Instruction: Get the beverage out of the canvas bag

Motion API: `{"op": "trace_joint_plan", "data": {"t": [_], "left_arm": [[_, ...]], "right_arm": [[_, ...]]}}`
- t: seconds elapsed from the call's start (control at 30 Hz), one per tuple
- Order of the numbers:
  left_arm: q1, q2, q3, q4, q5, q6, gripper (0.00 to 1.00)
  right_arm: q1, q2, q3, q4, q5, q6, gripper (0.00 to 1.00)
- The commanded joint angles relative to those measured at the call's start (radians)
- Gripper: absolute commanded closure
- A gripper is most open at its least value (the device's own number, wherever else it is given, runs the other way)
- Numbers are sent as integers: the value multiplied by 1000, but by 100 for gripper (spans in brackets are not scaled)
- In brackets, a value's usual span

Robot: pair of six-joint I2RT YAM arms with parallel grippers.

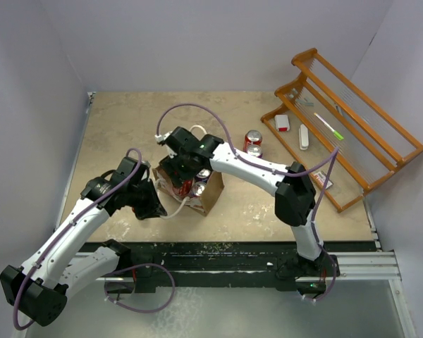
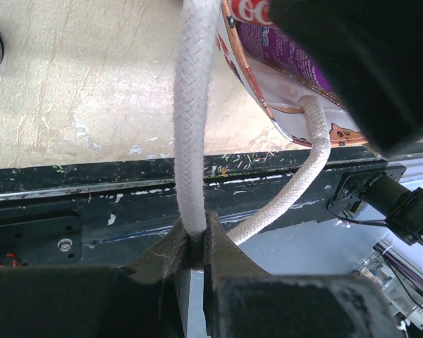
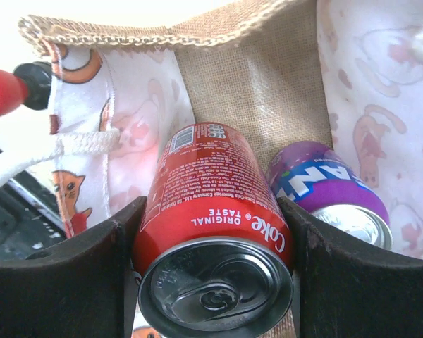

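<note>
Right wrist: right gripper (image 3: 215,282) clamped on Coke can (image 3: 211,204), not yet out of canvas bag (image 3: 261,84); purple can (image 3: 331,190) remains too; left gripper (image 2: 197,246) pinching rope handle (image 2: 192,127).

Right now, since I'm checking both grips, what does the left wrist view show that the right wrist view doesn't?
Left wrist only: the left pincer clamped on a white rope handle, with the dark front rail behind. Right wrist only: the right pincer closed around the red Coke can, against the burlap inner wall. Both: the canvas bag with its cat-print fabric and white rope.
</note>
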Motion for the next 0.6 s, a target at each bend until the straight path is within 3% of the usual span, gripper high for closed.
{"op": "trace_joint_plan", "data": {"t": [0.0, 0.57], "left_arm": [[3, -4, -1, 15, 8, 8, 100], [3, 0, 0, 17, 7, 18, 100]], "right_arm": [[-44, -124, -12, 84, -86, 79, 90], [-159, -270, -186, 215, -244, 242, 94]]}}
